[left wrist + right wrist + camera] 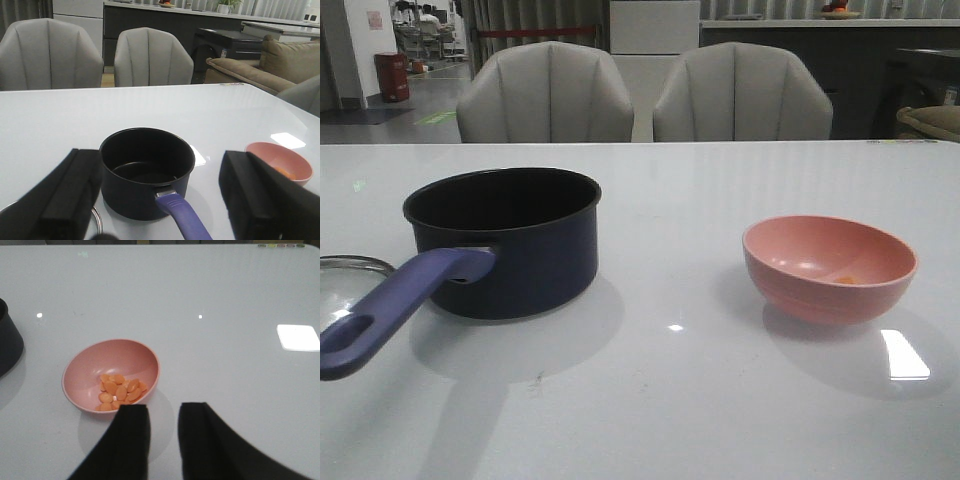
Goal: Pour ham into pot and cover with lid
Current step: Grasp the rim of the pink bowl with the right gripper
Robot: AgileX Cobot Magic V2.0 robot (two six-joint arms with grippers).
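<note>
Pot [505, 240]: upright on the worktop [670, 400], empty, open to receive the ham.
Ham [120, 390]: orange slices in the pink bowl [830, 268], well apart from the pot.
Lid [350, 285]: beside the handle, probably flat; only its edge shows.
Left gripper [165, 200]: jaws wide, empty.
Right gripper [162, 432]: jaws narrowly parted, empty, well above the table.
</note>
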